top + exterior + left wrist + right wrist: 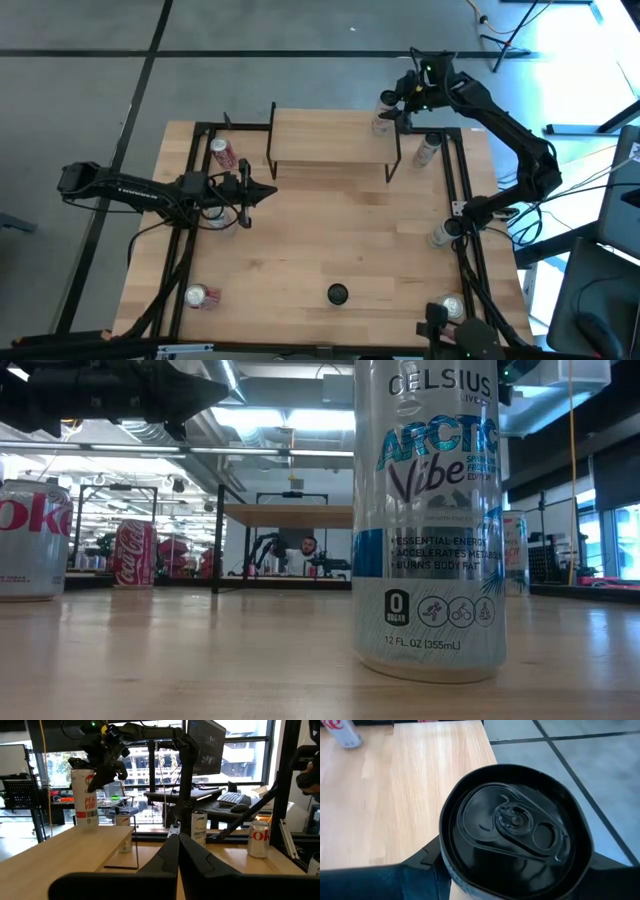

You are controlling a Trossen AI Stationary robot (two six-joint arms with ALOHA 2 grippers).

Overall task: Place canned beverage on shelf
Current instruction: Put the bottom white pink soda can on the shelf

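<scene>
- The desk is the broad light-wood top, and the shelf stands toward its 12 o'clock edge: a pale plank on thin black legs.
- The right arm reaches from the 3 o'clock side up to the shelf's 3 o'clock end, where the right claw is closed around a canned beverage, fingers pressed to its sides.
- Step in hand, as I judge it: the placing itself. In the left wrist view the can appears upright at the plank's end, its base at or just above the wood; I cannot tell whether it touches.
- The next move calls for settling the base flat and fully inboard of the edge, then parting the fingers without tipping the can.
- The can is tall and slim, white with a red-lettered label; its top is black with the tab intact, so it looks unopened.
- The left arm waits at about 9 o'clock on the desk, the left claw closed and holding nothing.
- Other cans stand around the desk's edges, among them a Celsius can close to the low camera.
</scene>
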